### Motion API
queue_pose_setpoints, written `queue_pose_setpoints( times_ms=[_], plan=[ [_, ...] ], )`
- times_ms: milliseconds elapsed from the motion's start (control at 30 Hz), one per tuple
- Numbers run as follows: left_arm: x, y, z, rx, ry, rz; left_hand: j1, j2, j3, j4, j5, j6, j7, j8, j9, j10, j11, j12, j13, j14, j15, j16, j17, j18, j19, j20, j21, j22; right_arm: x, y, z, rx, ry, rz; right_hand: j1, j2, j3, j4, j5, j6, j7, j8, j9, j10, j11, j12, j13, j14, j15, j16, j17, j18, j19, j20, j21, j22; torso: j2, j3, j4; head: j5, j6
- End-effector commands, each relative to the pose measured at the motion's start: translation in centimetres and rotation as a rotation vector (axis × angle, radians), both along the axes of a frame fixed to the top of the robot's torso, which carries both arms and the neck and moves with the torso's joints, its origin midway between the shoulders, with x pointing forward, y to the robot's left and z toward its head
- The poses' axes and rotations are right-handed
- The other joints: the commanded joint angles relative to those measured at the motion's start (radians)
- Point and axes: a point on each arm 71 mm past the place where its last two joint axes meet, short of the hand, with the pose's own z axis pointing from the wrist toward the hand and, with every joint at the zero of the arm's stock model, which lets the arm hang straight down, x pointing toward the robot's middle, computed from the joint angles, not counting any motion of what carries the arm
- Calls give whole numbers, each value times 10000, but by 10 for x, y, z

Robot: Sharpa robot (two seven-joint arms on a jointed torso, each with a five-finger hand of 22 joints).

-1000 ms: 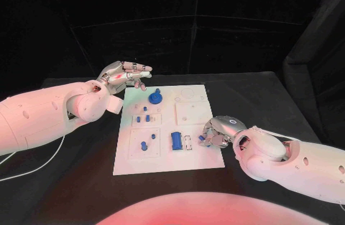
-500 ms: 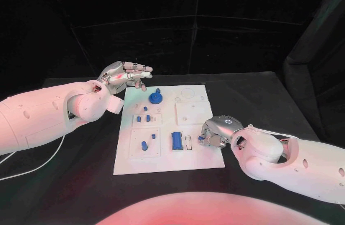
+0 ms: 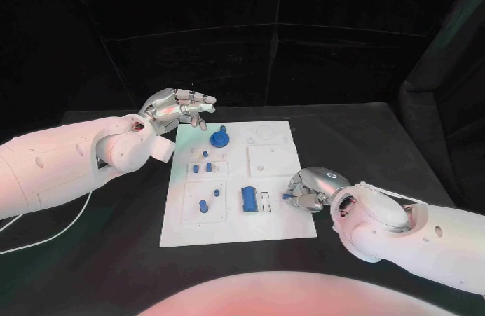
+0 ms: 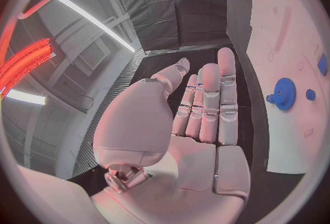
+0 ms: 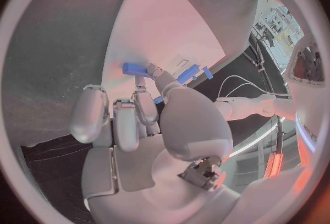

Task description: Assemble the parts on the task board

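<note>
1. The left hand (image 3: pixel 174 108) hovers past the far left corner of the task board (image 3: pixel 237 228), palm inward, its fingers (image 4: pixel 219 97) straight, close together and holding nothing

2. On the board's left half sit several small blue parts: a blue gear with a knob (image 3: pixel 219 138) near the far end, small pegs (image 3: pixel 205 166) below it, and a short peg pair (image 3: pixel 208 198) in the nearer panel. These look like light, rigid plastic, smooth enough to slip, so I judge a fingertip pinch across the sides suits them better than a full grasp

3. The blue rectangular block (image 3: pixel 247 198) stands in its slot near the board's middle, beside a pale slotted insert (image 3: pixel 265 202). It looks stiff and light; its long flat faces would be the surest place to take hold

4. The right hand (image 3: pixel 309 188) hovers at the board's right edge, fingers curled in. The right wrist view shows a small blue peg (image 5: pixel 135 69) at its fingertips (image 5: pixel 155 72), seemingly pinched there, though the contact is partly hidden. Such a small, hard piece could twist or pop loose under a tight pinch, so my guess is that a gentle, square hold near its middle is called for
</note>
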Motion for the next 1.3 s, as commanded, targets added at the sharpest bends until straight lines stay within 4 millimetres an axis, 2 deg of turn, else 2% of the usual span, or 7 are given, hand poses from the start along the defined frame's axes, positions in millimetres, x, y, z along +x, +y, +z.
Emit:
queue_pose_setpoints(
  times_ms=[33, 67, 233, 467, 767, 1167, 1300],
  plan=[
    [0, -2, 1, -11, -45, -170, 55, 65, -46, 0, -36, -43, 7, -20, 8, -70, 2, 31, 12, -70, 3, 40, -17, 133, -13, 53, -50, -15, -5, -6, -7, 820, 805, -839, -397, -225, 724, -48, 31, 139, -83, 63, 113, 77, -17, 3, 38, 755, -19, 19, 1141, -150, 7, -69, 2, 36, 8, 4, -7, 21, 10],
    [0, -2, 1, -10, -44, -171, 55, 65, -46, 0, -36, -43, 7, -20, 8, -70, 2, 31, 12, -70, 3, 40, -17, 133, -13, 53, -50, -15, -6, -5, -4, 1108, 731, -884, -636, -423, 1231, -36, 17, 152, -83, 87, 152, 106, -14, 13, 64, 759, -26, 28, 1158, -156, 13, -62, 10, 52, 5, -7, -13, 16, 14],
    [0, -3, 0, -15, -39, -195, 55, 65, -46, 0, -36, -43, 7, -20, 8, -70, 2, 31, 12, -70, 3, 40, -17, 133, -13, 53, -50, -15, -8, -3, 2, 1941, 482, -1019, -790, -580, 1481, 12, -24, 153, -91, 109, 185, 127, -9, 24, 84, 762, -24, 36, 1171, -153, 13, -64, 7, 49, 7, -11, -8, 35, 20],
    [0, -3, 0, -16, -34, -207, 55, 65, -46, 0, -36, -43, 7, -20, 8, -70, 2, 31, 12, -70, 3, 40, -17, 133, -13, 53, -50, -15, -10, 2, 2, 2362, 817, -1104, -980, -745, 1626, 122, -125, 181, -106, 146, 226, 126, -15, -1, 64, 762, -26, 34, 1170, -150, 11, -64, -2, 36, 12, -9, 4, 43, 17],
    [0, -4, 0, -22, -27, -229, 55, 65, -46, 0, -36, -43, 7, -20, 8, -70, 2, 31, 12, -70, 3, 40, -17, 133, -13, 53, -50, -15, -8, 12, 1, 2624, 945, -1194, -1136, -854, 1763, 317, -108, 422, -241, 355, 362, 157, -115, -10, 67, 766, -97, 42, 1186, -150, 23, -112, 12, 66, 19, 1, 2, 92, 3],
    [-1, -5, 0, -29, -16, -259, 55, 65, -46, 0, -36, -43, 7, -20, 8, -70, 2, 31, 12, -70, 3, 40, -17, 133, -13, 53, -50, -15, -2, 26, -4, 2527, 1012, -1278, -1307, -1079, 1774, 606, -137, 664, -456, 781, 674, 206, -289, -53, 53, 769, -243, 44, 1194, -151, 37, -241, 10, 79, 24, 7, -7, 144, -18],
    [-1, -4, 0, -21, -12, -244, 55, 65, -46, 0, -36, -43, 7, -20, 8, -70, 2, 31, 12, -70, 3, 40, -17, 133, -13, 53, -50, -15, -1, 28, -5, 2485, 956, -1289, -1365, -1148, 1746, 724, -143, 711, -524, 962, 811, 241, -348, -51, 68, 772, -291, 48, 1204, -155, 52, -290, 21, 105, 17, 2, -27, 156, -43]
  ],
)
